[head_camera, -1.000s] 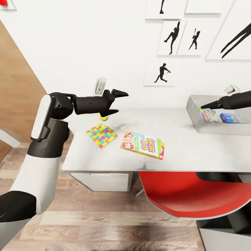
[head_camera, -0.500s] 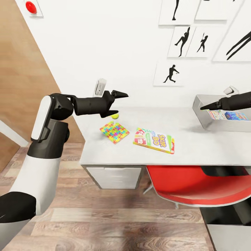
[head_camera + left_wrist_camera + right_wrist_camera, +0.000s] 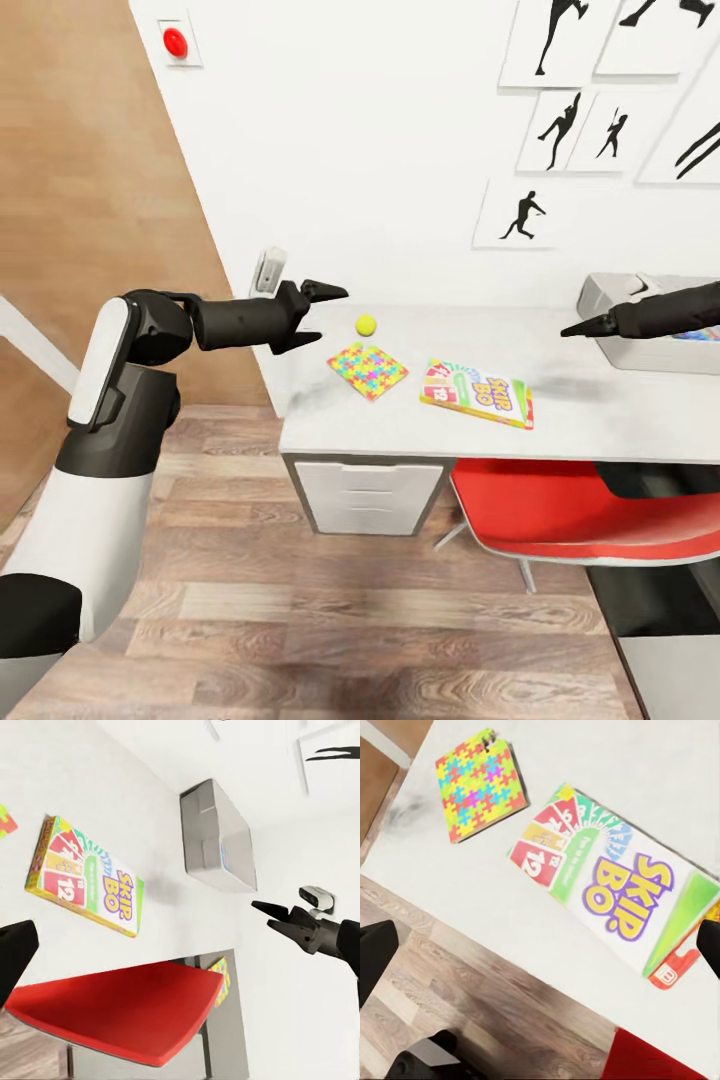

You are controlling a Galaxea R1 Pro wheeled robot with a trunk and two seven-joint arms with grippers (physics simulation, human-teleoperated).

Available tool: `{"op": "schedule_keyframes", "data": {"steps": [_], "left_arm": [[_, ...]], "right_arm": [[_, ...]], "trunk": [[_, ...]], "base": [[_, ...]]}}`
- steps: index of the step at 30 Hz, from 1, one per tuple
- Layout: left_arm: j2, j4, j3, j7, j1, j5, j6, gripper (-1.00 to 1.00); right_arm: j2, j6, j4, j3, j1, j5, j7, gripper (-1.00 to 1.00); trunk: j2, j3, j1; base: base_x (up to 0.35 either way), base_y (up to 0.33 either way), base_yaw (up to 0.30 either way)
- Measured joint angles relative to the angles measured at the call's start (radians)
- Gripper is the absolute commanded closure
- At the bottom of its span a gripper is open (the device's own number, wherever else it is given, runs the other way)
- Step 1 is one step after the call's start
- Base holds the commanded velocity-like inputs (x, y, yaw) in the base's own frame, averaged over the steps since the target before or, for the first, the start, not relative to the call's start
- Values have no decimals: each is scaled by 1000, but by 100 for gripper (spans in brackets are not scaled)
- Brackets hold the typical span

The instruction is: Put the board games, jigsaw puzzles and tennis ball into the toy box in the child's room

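Note:
On the table lie the tennis ball, one jigsaw puzzle and the SKIP BO board game. My left gripper is open, level with the desk's left end and a short way left of the ball. The toy box stands at the desk's far right, a strip of printed colour showing inside. My right gripper hovers just left of the box. Its fingertips stand wide apart to the right of the SKIP BO game and the puzzle.
A red chair is tucked under the desk, beside white drawers. Wooden wardrobe doors stand at the left. A small white device sits on my left arm's wrist. Plank floor lies open in front.
The whole view has shifted: the camera backed away and swung left. My left gripper, earlier over the ball, now stands left of it. The right gripper has left the toy box.

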Motion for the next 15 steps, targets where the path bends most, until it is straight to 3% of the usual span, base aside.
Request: {"op": "schedule_keyframes", "data": {"steps": [8,15], "left_arm": [[49,-26,7,-8,78,0,-1,-100],[66,-39,10,-11,134,-3,-2,-100]], "right_arm": [[25,0,0,0,49,1,1,-100],[49,-1,0,0,83,1,1,-100]], "trunk": [[0,13,0],[0,23,0]], "base": [[-42,66,38],[-13,22,13]]}}
